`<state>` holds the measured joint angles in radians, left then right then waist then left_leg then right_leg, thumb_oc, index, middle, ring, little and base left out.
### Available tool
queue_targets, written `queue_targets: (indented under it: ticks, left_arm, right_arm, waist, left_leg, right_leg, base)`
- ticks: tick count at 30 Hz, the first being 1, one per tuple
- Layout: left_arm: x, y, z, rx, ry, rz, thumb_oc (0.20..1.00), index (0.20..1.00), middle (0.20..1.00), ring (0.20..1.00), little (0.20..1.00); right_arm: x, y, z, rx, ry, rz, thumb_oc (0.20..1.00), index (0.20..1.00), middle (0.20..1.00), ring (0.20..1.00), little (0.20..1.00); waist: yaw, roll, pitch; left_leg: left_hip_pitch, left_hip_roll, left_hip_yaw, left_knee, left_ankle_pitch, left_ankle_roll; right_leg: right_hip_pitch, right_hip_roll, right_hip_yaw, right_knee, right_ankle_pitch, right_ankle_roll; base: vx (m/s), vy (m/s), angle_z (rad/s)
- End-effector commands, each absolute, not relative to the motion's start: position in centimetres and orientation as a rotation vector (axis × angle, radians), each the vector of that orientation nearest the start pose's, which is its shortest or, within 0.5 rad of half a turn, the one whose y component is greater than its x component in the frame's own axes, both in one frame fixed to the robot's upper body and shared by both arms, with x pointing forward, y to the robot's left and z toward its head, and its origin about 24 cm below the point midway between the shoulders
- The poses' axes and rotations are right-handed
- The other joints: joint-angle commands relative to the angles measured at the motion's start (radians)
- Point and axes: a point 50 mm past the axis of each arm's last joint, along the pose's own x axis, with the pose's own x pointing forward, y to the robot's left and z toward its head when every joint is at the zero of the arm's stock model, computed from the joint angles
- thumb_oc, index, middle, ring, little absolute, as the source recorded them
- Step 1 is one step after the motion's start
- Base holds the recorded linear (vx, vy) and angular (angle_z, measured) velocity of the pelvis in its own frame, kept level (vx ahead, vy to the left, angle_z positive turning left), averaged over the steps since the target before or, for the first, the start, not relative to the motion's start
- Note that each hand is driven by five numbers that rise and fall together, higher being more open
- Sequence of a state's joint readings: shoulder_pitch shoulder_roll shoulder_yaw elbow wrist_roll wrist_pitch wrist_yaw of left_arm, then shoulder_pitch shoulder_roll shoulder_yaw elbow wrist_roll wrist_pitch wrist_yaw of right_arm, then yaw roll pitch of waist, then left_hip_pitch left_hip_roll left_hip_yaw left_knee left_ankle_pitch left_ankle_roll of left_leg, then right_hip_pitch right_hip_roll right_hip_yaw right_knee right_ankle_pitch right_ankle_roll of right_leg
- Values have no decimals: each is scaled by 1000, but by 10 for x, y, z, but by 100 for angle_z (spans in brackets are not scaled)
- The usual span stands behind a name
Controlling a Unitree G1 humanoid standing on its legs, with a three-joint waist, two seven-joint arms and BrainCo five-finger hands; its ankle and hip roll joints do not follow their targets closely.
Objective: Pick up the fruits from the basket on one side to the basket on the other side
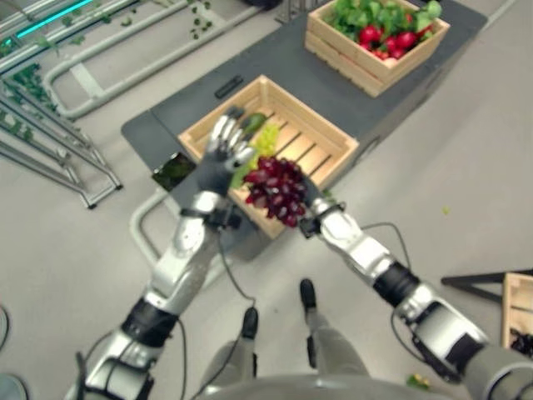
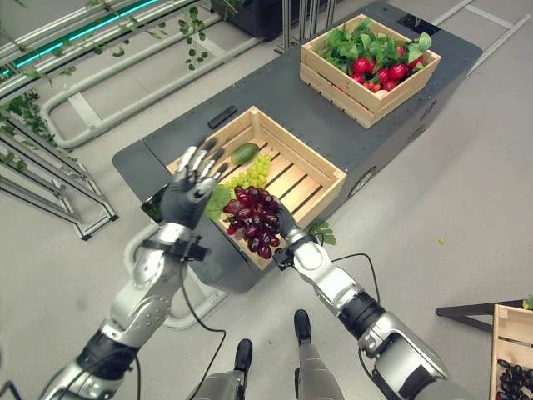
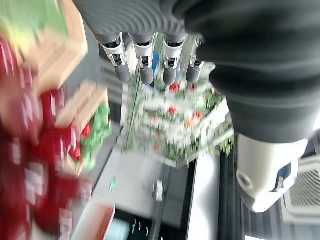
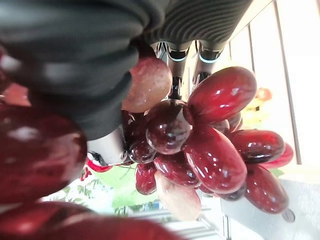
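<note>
A bunch of red grapes (image 1: 275,190) hangs over the front edge of the near wooden crate (image 1: 333,137), and my right hand (image 2: 287,227) is shut on it from below and behind. Close up, the grapes (image 4: 210,145) sit against that hand's curled fingers (image 4: 175,52). Green grapes (image 2: 254,171) and a dark green fruit (image 2: 244,153) lie inside the crate. My left hand (image 1: 218,158) is raised above the crate's left corner, open with fingers (image 3: 145,65) straight and spread, holding nothing.
A second crate (image 2: 366,58) of leafy greens and red produce stands at the far end of the dark platform (image 1: 166,125). Another crate (image 2: 510,358) with dark grapes sits on a black-legged stand at the lower right. Metal rails (image 1: 50,158) lie on the left.
</note>
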<state>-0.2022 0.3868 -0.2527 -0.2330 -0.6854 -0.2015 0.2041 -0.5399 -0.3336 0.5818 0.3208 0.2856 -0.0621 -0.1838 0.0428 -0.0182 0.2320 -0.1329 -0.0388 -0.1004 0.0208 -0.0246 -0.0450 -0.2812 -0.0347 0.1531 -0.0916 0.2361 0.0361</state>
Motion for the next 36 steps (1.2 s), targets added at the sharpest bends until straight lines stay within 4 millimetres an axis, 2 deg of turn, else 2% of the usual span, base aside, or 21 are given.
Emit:
queue_targets:
  ticks: [1,4,5,7,10,11,15,17,18,20,21,22,23,24,26,29,31,32,33,34,36]
  left_arm:
    - [250,155,175,-355,-601,-167,1000,1000,1000,1000,1000]
    - [244,179,162,-250,-590,-14,1000,1000,1000,1000,1000]
    - [243,179,162,-249,-588,-13,1000,1000,1000,1000,1000]
    - [240,203,142,-149,-524,118,1000,1000,1000,1000,1000]
    - [235,222,118,-77,-422,201,1000,1000,1000,1000,1000]
    - [235,222,117,-77,-421,200,1000,1000,1000,1000,1000]
    - [225,245,59,81,-144,293,1000,1000,1000,1000,1000]
    - [223,249,50,120,-101,308,1000,1000,1000,1000,1000]
    - [215,255,14,154,72,341,1000,1000,1000,1000,1000]
    - [206,258,-9,250,200,320,1000,1000,1000,1000,1000]
    - [201,258,-28,270,290,320,1000,1000,1000,1000,1000]
    - [201,258,-28,270,290,319,1000,1000,1000,1000,1000]
    - [193,259,-49,378,411,275,1000,1000,1000,1000,1000]
    - [193,258,-50,379,410,272,1000,1000,1000,1000,1000]
    - [174,265,-89,501,638,283,1000,1000,1000,1000,1000]
    - [155,270,-116,588,831,283,1000,1000,1000,1000,1000]
    - [146,273,-123,650,904,265,1000,1000,1000,1000,1000]
    - [139,273,-128,726,952,199,1000,1000,1000,1000,1000]
    - [141,273,-127,813,943,139,1000,1000,1000,1000,1000]
    - [141,273,-127,813,943,139,1000,1000,1000,1000,1000]
    - [143,274,-125,798,932,158,1000,1000,1000,1000,1000]
  right_arm:
    - [325,-73,130,-134,-343,340,200,200,200,200,200]
    - [321,-90,127,-138,-347,295,200,200,200,200,200]
    - [321,-90,127,-138,-346,295,200,200,200,200,200]
    - [317,-113,124,-147,-347,231,200,200,200,200,200]
    - [310,-135,124,-160,-360,171,200,200,200,200,200]
    - [309,-135,124,-160,-358,171,200,200,200,200,200]
    - [293,-170,122,-188,-364,80,200,200,200,200,200]
    - [289,-174,121,-190,-366,65,200,200,200,200,200]
    - [280,-185,121,-195,-371,42,200,200,200,200,200]
    - [273,-194,117,-200,-359,16,200,200,200,200,200]
    - [267,-199,115,-199,-353,3,200,200,200,200,200]
    - [267,-199,115,-199,-353,3,200,200,200,200,200]
    - [258,-208,110,-206,-333,-25,200,200,200,200,200]
    - [257,-209,110,-207,-333,-28,200,200,200,200,200]
    - [243,-217,103,-193,-313,-63,200,200,200,200,200]
    - [233,-221,96,-166,-296,-91,200,200,200,200,200]
    - [230,-220,96,-147,-298,-82,200,200,200,200,200]
    - [226,-223,94,-150,-289,-88,200,200,200,200,200]
    - [219,-229,95,-158,-293,-97,200,200,200,200,200]
    - [219,-229,95,-157,-293,-98,200,200,200,200,200]
    - [215,-235,95,-143,-295,-123,200,200,200,200,200]
  waist:
    - [32,-19,-46]
    - [40,-25,-46]
    - [40,-25,-47]
    - [48,-33,-45]
    - [53,-40,-44]
    - [53,-40,-46]
    - [57,-55,-49]
    - [55,-57,-48]
    - [46,-65,-49]
    - [30,-68,-50]
    - [21,-70,-52]
    - [21,-70,-53]
    - [-3,-76,-51]
    - [1,-75,-52]
    - [-43,-86,-48]
    - [-85,-96,-36]
    - [-95,-101,-32]
    - [-96,-101,-33]
    - [-97,-101,-43]
    - [-95,-102,-44]
    - [-81,-103,-56]
  left_leg:
    - [-50,-6,-51,-55,12,20]
    - [-48,-7,-54,-56,10,20]
    - [-47,-7,-55,-56,9,20]
    - [-47,-11,-58,-54,7,21]
    - [-49,-15,-64,-54,4,24]
    - [-49,-16,-65,-54,4,24]
    - [-48,-31,-75,-52,1,35]
    - [-46,-33,-74,-53,0,37]
    - [-44,-38,-72,-54,0,42]
    - [-41,-42,-68,-56,0,47]
    - [-39,-45,-63,-57,0,51]
    - [-39,-45,-63,-57,0,51]
    - [-36,-47,-54,-60,2,55]
    - [-36,-47,-54,-60,2,55]
    - [-37,-47,-36,-72,8,62]
    - [-49,-35,13,-75,10,69]
    - [-72,-2,63,-61,26,61]
    - [-70,11,90,-62,27,58]
    - [-75,26,130,-73,43,52]
    - [-79,26,131,-73,47,51]
    - [-90,44,183,-73,53,47]
  right_leg:
    - [103,-17,-63,13,-208,66]
    - [107,-19,-71,13,-211,66]
    - [107,-19,-71,13,-211,66]
    - [111,-23,-79,14,-212,67]
    - [112,-29,-91,17,-212,72]
    - [113,-30,-92,16,-213,72]
    - [118,-43,-105,21,-206,87]
    - [119,-45,-105,22,-204,89]
    - [116,-49,-103,28,-201,96]
    - [113,-52,-99,34,-196,103]
    - [109,-54,-94,38,-192,107]
    - [109,-54,-93,38,-192,107]
    - [103,-56,-85,42,-183,115]
    - [103,-56,-84,42,-183,115]
    - [75,-56,-58,44,-154,131]
    - [20,-55,-18,52,-83,160]
    - [5,-38,-45,82,-105,162]
    - [16,-26,-63,115,-135,158]
    - [47,-6,-77,152,-189,144]
    - [44,-6,-76,152,-185,144]
    - [92,-3,-115,183,-249,131]
  base:
    - [14,-17,6]
    - [20,-7,7]
    - [18,0,4]
    - [17,1,12]
    - [6,11,9]
    - [5,26,5]
    - [0,38,6]
    - [-13,63,9]
    - [-25,83,2]
    - [-35,122,3]
    - [-24,92,3]
    - [-50,124,2]
    - [-35,75,-3]
    - [-96,142,-4]
    - [-130,139,-12]
    - [-152,106,-58]
    - [-185,76,-117]
    - [-241,147,-163]
    - [-201,124,-144]
    - [-210,103,-84]
    - [-157,53,-97]
